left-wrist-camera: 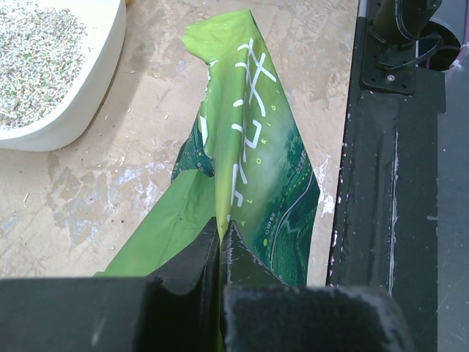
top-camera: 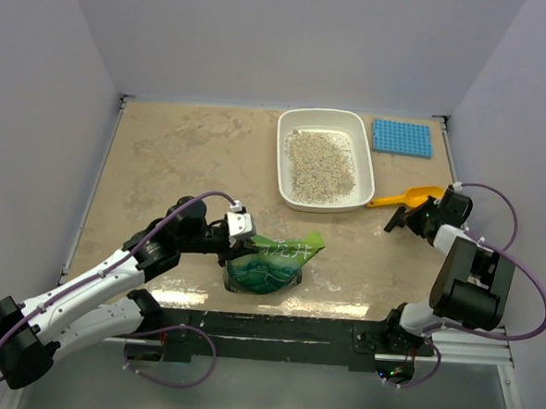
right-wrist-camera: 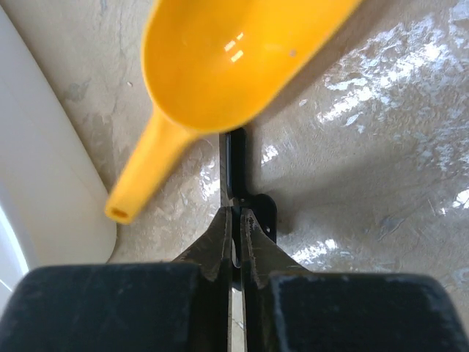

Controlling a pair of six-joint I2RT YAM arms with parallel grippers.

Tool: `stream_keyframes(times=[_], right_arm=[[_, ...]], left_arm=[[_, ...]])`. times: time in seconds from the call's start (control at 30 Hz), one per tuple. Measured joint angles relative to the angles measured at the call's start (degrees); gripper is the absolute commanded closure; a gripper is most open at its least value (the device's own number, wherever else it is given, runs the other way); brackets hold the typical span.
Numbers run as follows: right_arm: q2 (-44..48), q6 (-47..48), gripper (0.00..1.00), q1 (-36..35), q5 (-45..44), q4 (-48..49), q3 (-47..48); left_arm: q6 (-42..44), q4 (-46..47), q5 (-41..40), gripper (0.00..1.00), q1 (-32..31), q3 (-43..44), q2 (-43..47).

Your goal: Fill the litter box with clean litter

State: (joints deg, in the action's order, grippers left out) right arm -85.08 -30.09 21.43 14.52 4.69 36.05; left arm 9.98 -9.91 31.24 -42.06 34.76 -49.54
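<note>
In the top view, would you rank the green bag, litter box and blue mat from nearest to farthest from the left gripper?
1. Green bag, held in the left gripper.
2. Litter box, behind, rightward.
3. Blue mat, far right corner.

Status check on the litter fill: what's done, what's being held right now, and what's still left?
Done: the litter box holds a layer of clean litter across most of its floor. In hand: the left gripper is shut on the green bag, which sits on the table apart from the box. The right gripper is shut near the scoop, not gripping it. Left: probably releasing the bag, perhaps levelling.
</note>
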Motion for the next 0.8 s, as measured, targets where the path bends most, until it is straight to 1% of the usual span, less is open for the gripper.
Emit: stream_keyframes(times=[0.17, 0.2, 0.27, 0.3, 0.37, 0.57, 0.6, 0.63, 0.7, 0.73, 0.8], right_arm=[[1.62, 0.35, 1.0, 0.07, -0.46, -1.86, -0.17], [2.86, 0.72, 1.0, 0.07, -0.74, -3.58, -0.2], [5.22, 1.31, 1.0, 0.07, -1.38, -6.38, -0.2], [6.4, 1.44, 1.0, 0.07, -1.51, -7.58, -0.2], [9.38, 1.38, 1.0, -0.11, -1.49, -9.99, -0.31], [19.71, 1.25, 1.0, -1.18, -0.96, -18.05, -0.79], [22.27, 1.31, 1.0, -1.33, -0.7, -19.89, -0.57], [24.28, 1.38, 1.0, -1.53, -0.33, -21.53, -0.11], [28.15, 1.46, 1.0, -3.28, -0.17, -26.05, 2.93], [29.44, 1.44, 1.0, -4.96, 0.02, -27.98, 6.05], [30.88, 1.31, 1.0, -8.48, 0.59, -28.52, 10.69]], left_arm=[[0.0, 0.02, -0.04, 1.0, 0.0, 0.0, 0.0], [0.0, 0.02, -0.11, 0.95, 0.0, 0.0, 0.02], [0.0, 0.02, -0.31, 0.91, 0.0, 0.0, 0.09], [0.02, 0.02, -0.42, 0.86, 0.0, 0.0, 0.15], [0.0, 0.02, -0.59, 0.82, 0.0, 0.0, 0.31], [-0.42, 0.15, -0.9, 0.66, 0.04, 0.0, 0.48], [-0.39, 0.15, -0.74, 0.59, 0.04, 0.0, 0.5], [-0.39, 0.13, -0.59, 0.57, 0.04, 0.04, 0.55], [-0.37, -0.7, -0.11, 0.52, 0.04, 0.63, 0.59], [-0.44, -1.14, 0.02, 0.51, 0.04, 1.16, 0.63], [-0.5, -2.43, 0.11, 0.48, 0.04, 2.91, 0.76]])
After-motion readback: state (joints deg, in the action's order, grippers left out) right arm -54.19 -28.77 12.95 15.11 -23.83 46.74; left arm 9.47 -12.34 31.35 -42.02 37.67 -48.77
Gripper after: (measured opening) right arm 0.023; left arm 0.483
